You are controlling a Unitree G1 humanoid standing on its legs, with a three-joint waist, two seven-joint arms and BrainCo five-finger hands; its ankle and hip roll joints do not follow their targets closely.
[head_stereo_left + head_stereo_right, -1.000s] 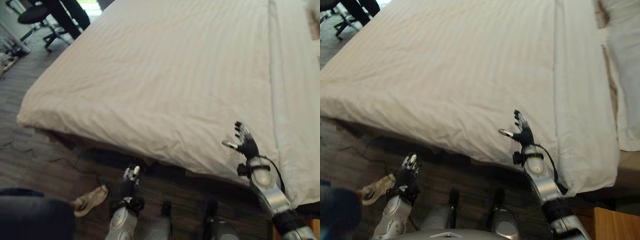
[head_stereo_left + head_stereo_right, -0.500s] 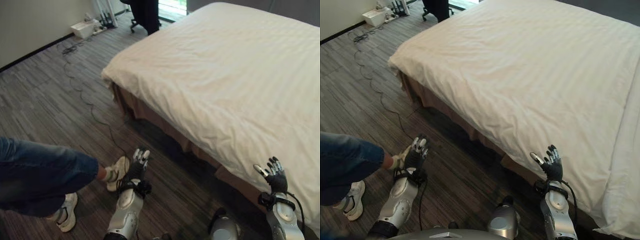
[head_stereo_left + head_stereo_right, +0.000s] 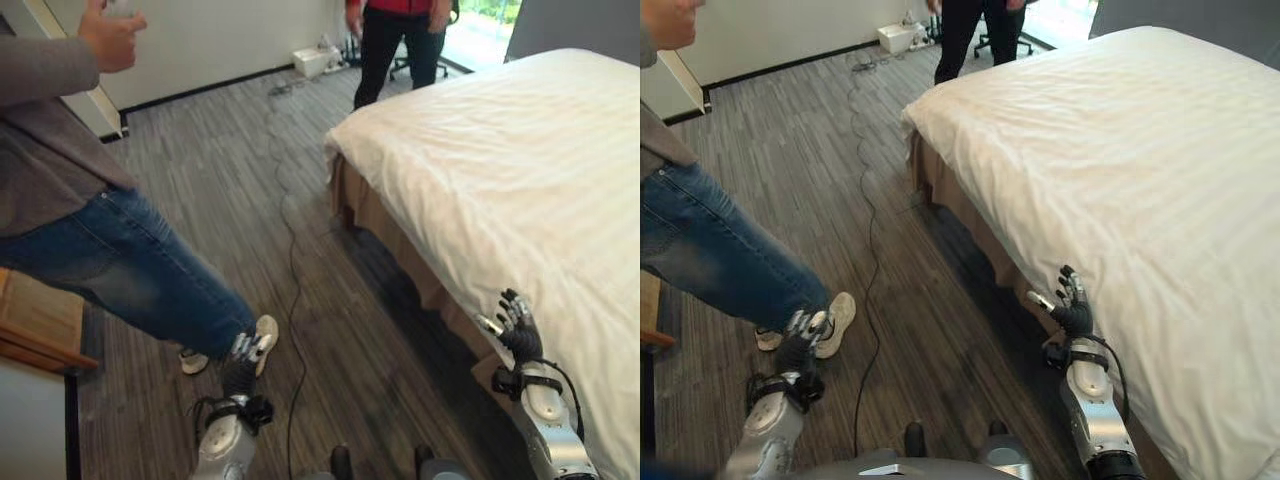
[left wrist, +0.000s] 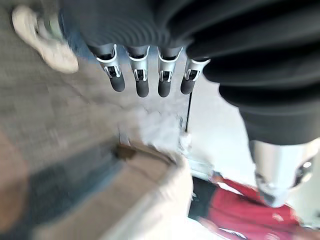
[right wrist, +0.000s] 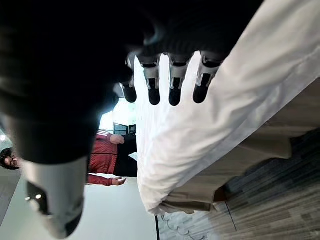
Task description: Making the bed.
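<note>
Beside the bed [image 3: 1120,150], right robot hand [image 3: 1072,312] and left robot hand [image 3: 800,345] hang spread, holding nothing.

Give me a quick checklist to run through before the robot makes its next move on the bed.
1. Right hand free: ok, fingers straight, holding nothing, beside the bed's edge.
2. Left hand free: ok, fingers straight, over the floor.
3. White cover lying flat: ok on the part in view, hanging over the side.
4. Walking space: not ok, a person in jeans stands close to the left hand, shoe next to it.
5. Second person in red at the bed's far corner: cannot tell whether in the way.
6. Cable on the floor: not ok, trip risk.
</note>
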